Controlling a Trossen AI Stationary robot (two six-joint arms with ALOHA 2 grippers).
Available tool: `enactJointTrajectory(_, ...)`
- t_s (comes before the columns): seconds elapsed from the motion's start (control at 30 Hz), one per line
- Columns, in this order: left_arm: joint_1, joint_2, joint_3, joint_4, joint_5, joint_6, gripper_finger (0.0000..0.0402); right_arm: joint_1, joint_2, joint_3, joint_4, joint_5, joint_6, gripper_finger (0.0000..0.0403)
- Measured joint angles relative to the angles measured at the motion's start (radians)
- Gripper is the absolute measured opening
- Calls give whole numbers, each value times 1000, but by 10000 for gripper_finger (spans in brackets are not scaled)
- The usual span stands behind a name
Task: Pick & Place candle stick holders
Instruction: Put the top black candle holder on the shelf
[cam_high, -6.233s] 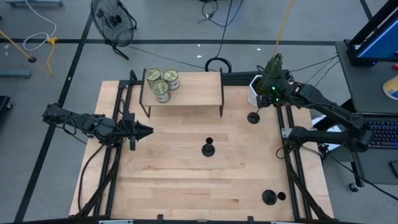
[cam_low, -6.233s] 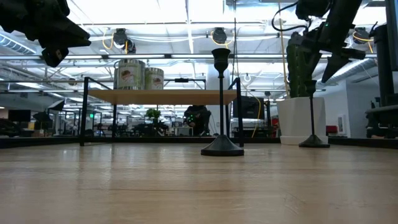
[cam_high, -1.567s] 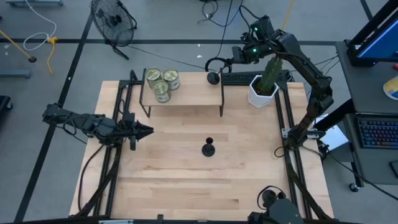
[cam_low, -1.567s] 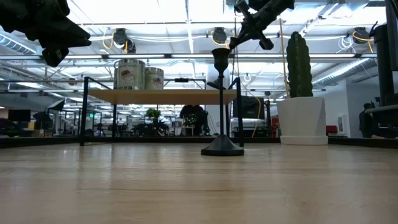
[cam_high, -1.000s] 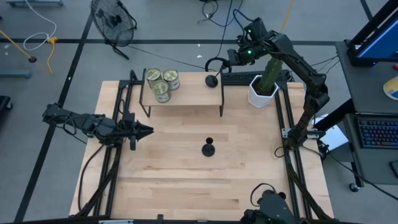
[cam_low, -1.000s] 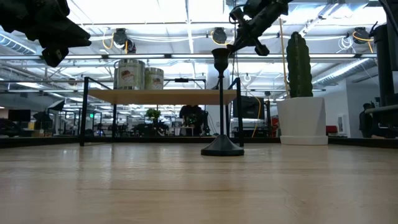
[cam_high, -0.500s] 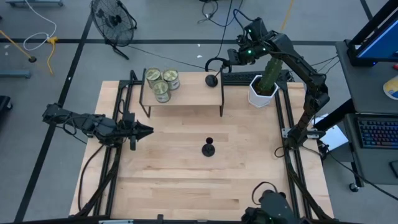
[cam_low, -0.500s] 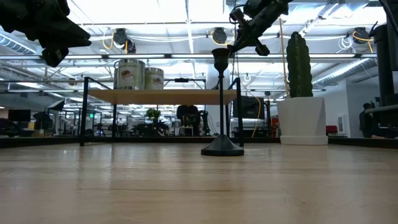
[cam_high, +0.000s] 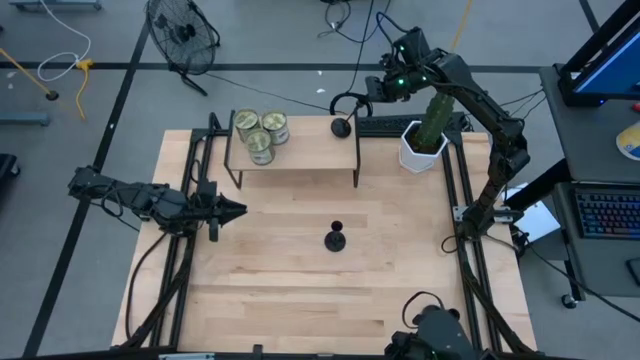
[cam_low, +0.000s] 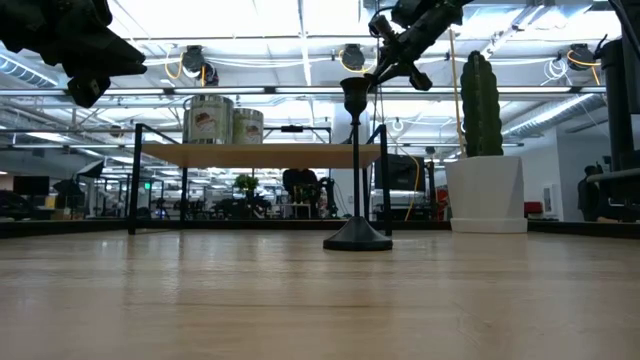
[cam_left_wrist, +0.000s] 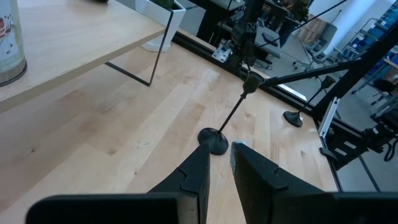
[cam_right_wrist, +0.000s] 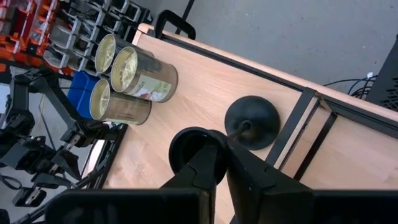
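Observation:
One black candle stick holder (cam_high: 341, 127) stands with its round base on the right far corner of the wooden shelf (cam_high: 300, 150). My right gripper (cam_high: 368, 93) is above it, shut at the holder's top (cam_right_wrist: 191, 147). A second holder (cam_high: 335, 240) stands upright on its base in the middle of the table, also seen in the low view (cam_low: 355, 165). A third holder (cam_left_wrist: 292, 117) shows near the table's right edge. My left gripper (cam_high: 240, 210) hovers over the table's left side. Its fingers (cam_left_wrist: 204, 163) are a narrow gap apart with nothing between them. My right gripper pinches the holder's thin stem just under its cup top (cam_right_wrist: 231, 138) between its two fingers. The fingers slant down from the far right and lie across the stem. The holder leans to the right, with its round base (cam_right_wrist: 252, 121) on the shelf top.
Three greenish jars (cam_high: 260, 132) stand together on the shelf's left end. A cactus in a white pot (cam_high: 425, 135) stands at the far right, beside my right arm. A dark rounded thing (cam_high: 435, 330) shows at the near right edge. Bare wood (cam_high: 260, 290) lies in front.

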Motion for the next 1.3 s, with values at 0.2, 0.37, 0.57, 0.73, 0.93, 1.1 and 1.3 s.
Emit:
enactJointTrajectory(0.2, 0, 0, 0, 0, 0, 3, 72, 1, 0, 0, 4, -3, 0, 24)
enactJointTrajectory(0.37, 0, 0, 0, 0, 0, 11, 72, 1, 0, 0, 4, -5, -1, 24)
enactJointTrajectory(0.57, 0, 0, 0, 0, 0, 19, 72, 1, 0, 0, 49, -27, 7, 25)
enactJointTrajectory(0.73, 0, 0, 0, 0, 0, 19, 72, 1, 0, 0, 66, -32, 19, 25)
enactJointTrajectory(0.93, 0, 0, 0, 0, 0, 19, 72, 1, 0, 0, 88, -28, 25, 38)
enactJointTrajectory(1.1, 0, 0, 0, 0, 1, 19, 72, 1, 0, 0, 123, -29, 50, 65)
enactJointTrajectory(1.3, 0, 0, 0, 0, 1, 19, 72, 3, 0, 0, 123, -31, 49, 77)
